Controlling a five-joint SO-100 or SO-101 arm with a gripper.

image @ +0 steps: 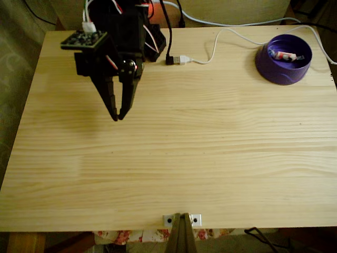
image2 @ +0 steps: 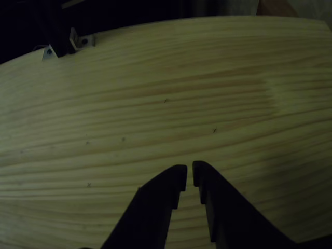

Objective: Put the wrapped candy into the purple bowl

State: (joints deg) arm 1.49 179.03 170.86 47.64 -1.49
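The purple bowl (image: 283, 59) sits at the far right of the wooden table in the fixed view. Inside it lies the wrapped candy (image: 284, 56), white with red marks. My black gripper (image: 118, 116) hangs over the table's left half, far from the bowl, pointing down with its tips nearly together and nothing between them. Seen from the other view, the gripper (image2: 189, 175) has only a thin slit between its two black fingers (image2: 166, 192), with bare wood beneath.
A white USB cable (image: 210, 52) with a plug lies on the table between the arm base (image: 142, 31) and the bowl. A metal bracket (image: 181, 219) is fixed to the near table edge and also appears as the bracket (image2: 72, 42).
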